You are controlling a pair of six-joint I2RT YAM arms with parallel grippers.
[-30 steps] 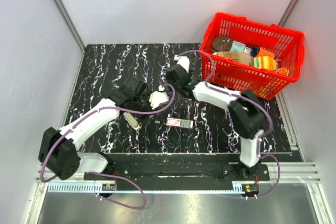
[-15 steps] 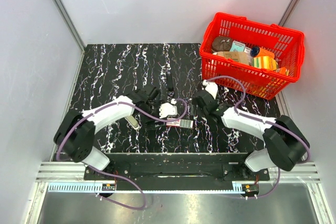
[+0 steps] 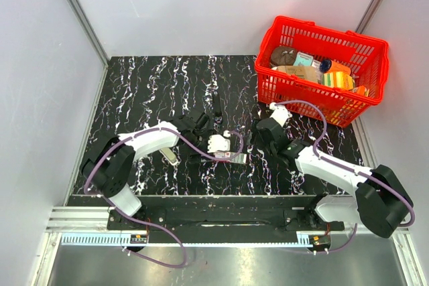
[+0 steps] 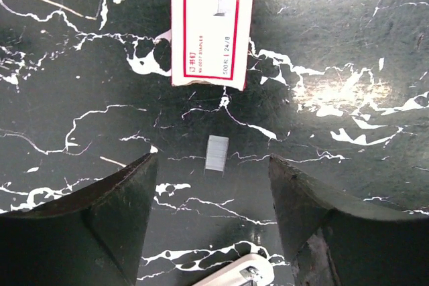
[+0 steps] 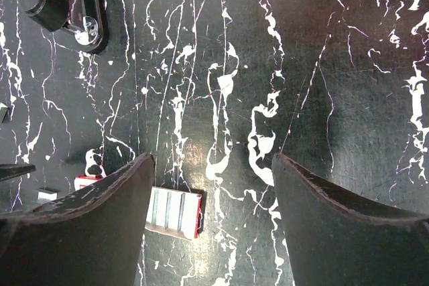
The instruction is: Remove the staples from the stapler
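Top external view: a red basket (image 3: 305, 100) at the far right of the tabletop (image 3: 147, 85) holds packets and a bottle. The black stapler (image 3: 218, 108) lies flat beyond the pincers, its long axis running near to far. A white and red staple box (image 4: 213, 25), printed "24/8", lies between the arms with staples showing at its open end; a loose staple strip (image 4: 216, 154) lies beside it. The left pincer (image 4: 211, 160) and right pincer (image 5: 212, 157) both gape wide, holding nothing.

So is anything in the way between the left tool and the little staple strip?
Nothing visible is. The staple strip lies flat on the table, right between the open fingers of the left tool. The staple box sits beyond it, not touching.
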